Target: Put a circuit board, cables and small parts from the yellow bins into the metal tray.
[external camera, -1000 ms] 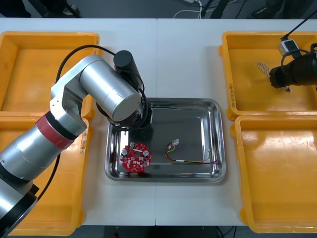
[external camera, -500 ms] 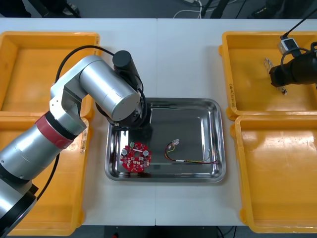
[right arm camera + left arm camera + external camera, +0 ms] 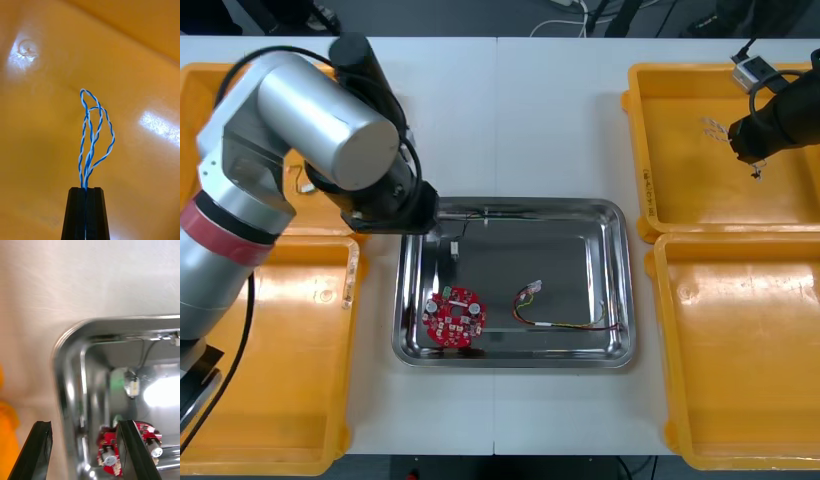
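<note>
Quick update: the left arm (image 3: 330,120) has swung back off the metal tray (image 3: 565,245) toward 10 o'clock since a second ago. Its left jaws now hover at the tray's 10 o'clock corner, over the rim and the surface (image 3: 500,120) beside it. In the left wrist view the fingers (image 3: 39,450) are spread wide with nothing between them.

With the arm out of the way, we can see what looks like a thin black cable (image 3: 451,250) with a pale end, lying just inside that corner. The round red circuit board (image 3: 454,316) sits at the tray's 7 o'clock, and the red and yellow cable (image 3: 555,315) is near 5 o'clock.

Over at 2 o'clock the right jaws are above the far right yellow bin (image 3: 680,190), and they've crept a little toward 12 o'clock. The fingers (image 3: 77,213) are pressed together on the twisted blue and white cable (image 3: 92,135), whose loops stick out past the tips. We can't tell if it's fully off the bin floor yet.

Our read is that the board and two cables are in. The blue and white one goes next, then the small parts, which we don't spot in the tray so far.
</note>
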You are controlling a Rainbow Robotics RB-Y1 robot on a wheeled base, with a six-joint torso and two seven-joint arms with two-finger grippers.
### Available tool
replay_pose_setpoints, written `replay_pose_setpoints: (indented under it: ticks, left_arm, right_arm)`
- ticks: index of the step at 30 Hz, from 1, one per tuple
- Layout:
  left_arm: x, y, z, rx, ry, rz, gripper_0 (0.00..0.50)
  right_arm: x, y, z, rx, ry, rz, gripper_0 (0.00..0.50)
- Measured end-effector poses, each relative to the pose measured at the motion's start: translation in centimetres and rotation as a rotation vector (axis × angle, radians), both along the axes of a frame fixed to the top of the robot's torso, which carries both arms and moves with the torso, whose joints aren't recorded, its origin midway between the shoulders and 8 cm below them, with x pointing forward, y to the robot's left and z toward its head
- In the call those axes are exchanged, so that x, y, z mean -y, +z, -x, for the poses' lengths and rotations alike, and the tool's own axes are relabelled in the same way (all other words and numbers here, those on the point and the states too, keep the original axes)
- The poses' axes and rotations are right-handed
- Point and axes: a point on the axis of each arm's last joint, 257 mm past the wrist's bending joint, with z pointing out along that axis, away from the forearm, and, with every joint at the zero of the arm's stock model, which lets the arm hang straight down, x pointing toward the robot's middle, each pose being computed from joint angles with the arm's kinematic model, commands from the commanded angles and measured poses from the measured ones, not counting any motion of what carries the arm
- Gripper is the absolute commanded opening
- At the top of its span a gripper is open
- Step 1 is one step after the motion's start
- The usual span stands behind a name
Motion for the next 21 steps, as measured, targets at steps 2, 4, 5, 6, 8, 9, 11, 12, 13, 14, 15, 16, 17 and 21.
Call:
replay_pose_setpoints:
  ticks: [2, 4, 5, 6, 8, 9, 11, 12, 13, 14, 15, 16, 17, 21]
  left_arm:
    - [-1.5, 0.9, -0.4, 0.004, 0.033, 0.005, 0.5]
    - [-3.0, 1.7, -0.7, 0.008, 0.066, 0.008, 0.5]
    - [-3.6, 2.1, -0.8, 0.01, 0.081, 0.009, 0.5]
    - [-4.3, 2.4, -0.9, 0.013, 0.095, 0.01, 0.5]
    - [-5.5, 3.1, -1.2, 0.019, 0.121, 0.011, 0.5]
    - [-6.1, 3.4, -1.3, 0.023, 0.13, 0.011, 0.5]
    - [-7.1, 4.0, -1.6, 0.031, 0.134, 0.008, 0.5]
    - [-7.6, 4.2, -1.7, 0.034, 0.126, 0.003, 0.5]
    - [-8.0, 4.4, -1.9, 0.036, 0.113, -0.003, 0.5]
    - [-8.5, 4.5, -2.0, 0.038, 0.091, -0.012, 0.5]
    - [-9.0, 4.6, -2.2, 0.038, 0.061, -0.023, 0.5]
    - [-9.4, 4.7, -2.3, 0.038, 0.032, -0.033, 0.5]
    - [-9.8, 4.7, -2.4, 0.037, 0.002, -0.043, 0.5]
    - [-11.1, 4.6, -2.9, 0.036, -0.069, -0.073, 0.5]
  right_arm:
    - [-0.2, 0.3, 0.7, -0.022, 0.009, -0.006, 0.0]
    - [-0.2, 0.8, 1.3, -0.041, 0.016, 0.002, 0.0]
    - [-0.1, 1.0, 1.6, -0.047, 0.017, 0.01, 0.0]
    - [0.1, 1.4, 1.9, -0.054, 0.019, 0.023, 0.0]
    - [0.1, 2.0, 2.4, -0.067, 0.027, 0.039, 0.0]
    - [0.0, 2.3, 2.7, -0.073, 0.033, 0.043, 0.0]
    - [-0.3, 2.8, 3.3, -0.088, 0.045, 0.05, 0.0]
    - [-0.4, 3.0, 3.7, -0.1, 0.05, 0.052, 0.0]
    - [-0.5, 3.2, 4.1, -0.112, 0.053, 0.054, 0.0]
    - [-0.5, 3.3, 4.5, -0.122, 0.056, 0.055, 0.0]
    - [-0.6, 3.5, 4.9, -0.132, 0.058, 0.055, 0.0]
    - [-0.6, 3.7, 5.3, -0.142, 0.059, 0.055, 0.0]
    - [-0.7, 3.9, 5.6, -0.15, 0.061, 0.055, 0.0]
    - [-0.9, 4.9, 7.0, -0.18, 0.076, 0.07, 0.0]
